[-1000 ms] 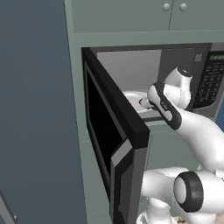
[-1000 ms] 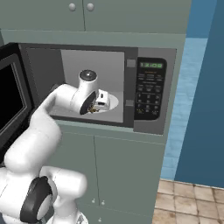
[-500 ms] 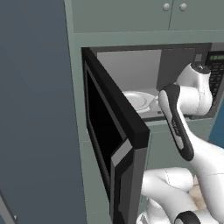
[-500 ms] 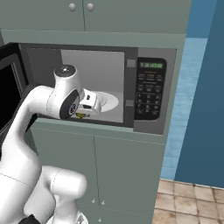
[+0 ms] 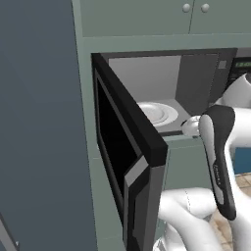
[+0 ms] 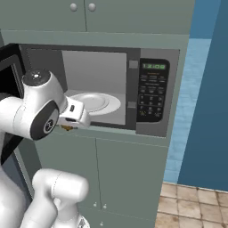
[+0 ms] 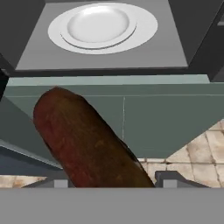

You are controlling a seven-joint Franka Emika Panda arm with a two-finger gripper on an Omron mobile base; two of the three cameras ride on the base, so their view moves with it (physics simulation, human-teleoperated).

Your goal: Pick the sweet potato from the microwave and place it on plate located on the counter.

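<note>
The sweet potato (image 7: 83, 140), a dark reddish-brown oblong, lies slantwise between my fingertips (image 7: 168, 179). My gripper (image 7: 111, 181) is shut on it. Hand and sweet potato hang just outside the microwave's (image 6: 149, 93) open mouth, in front of its lower edge. In the right base view the gripper (image 6: 70, 124) sits below the white hand, with a sliver of the sweet potato (image 6: 67, 128) showing. The microwave's white round dish (image 7: 103, 27) stands bare inside the grey cavity. The plate and the counter are out of view.
The microwave door (image 5: 130, 147) stands swung open to the left, close to my arm. Grey-green cabinet doors (image 6: 129, 178) run below the microwave and more cabinets above. A black keypad (image 6: 151, 95) is at the microwave's right. Tiled floor (image 6: 191, 205) lies lower right.
My hand has drawn back out of the microwave cavity and sunk a little, carrying the sweet potato off the white dish. The arm has folded back toward the base.
</note>
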